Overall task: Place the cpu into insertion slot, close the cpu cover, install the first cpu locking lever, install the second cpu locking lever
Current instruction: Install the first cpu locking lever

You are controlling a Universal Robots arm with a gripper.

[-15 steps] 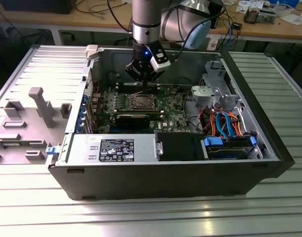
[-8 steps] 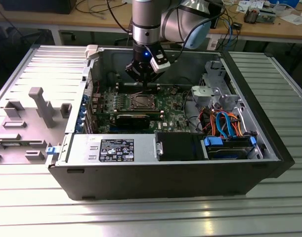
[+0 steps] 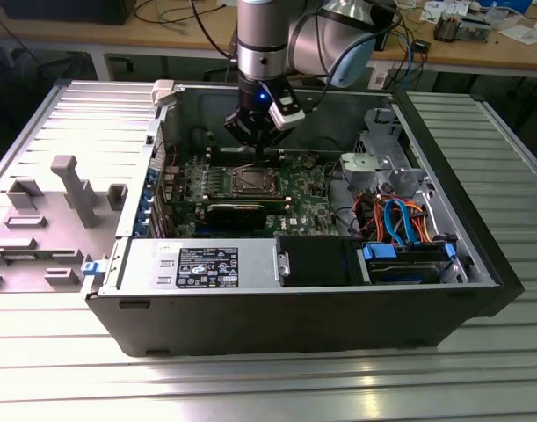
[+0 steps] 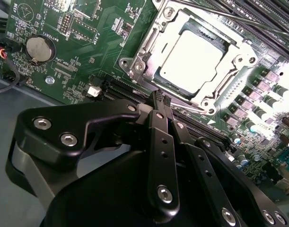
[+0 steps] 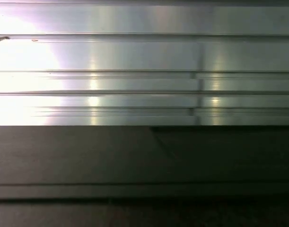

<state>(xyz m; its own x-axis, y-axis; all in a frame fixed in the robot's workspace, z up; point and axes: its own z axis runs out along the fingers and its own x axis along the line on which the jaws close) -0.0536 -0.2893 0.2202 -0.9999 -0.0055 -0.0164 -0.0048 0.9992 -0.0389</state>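
Just beyond the gripper, whose fingers are pressed together, the cpu lies flat in the insertion slot. The silver cpu cover frames it, its near edge almost touching the fingertips.

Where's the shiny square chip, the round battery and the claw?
cpu (image 4: pixel 196 61): second wrist view, middle of its pale face.
round battery (image 4: pixel 40 48): second wrist view, its flat top.
claw (image 4: pixel 161 98): second wrist view, where its tips meet.
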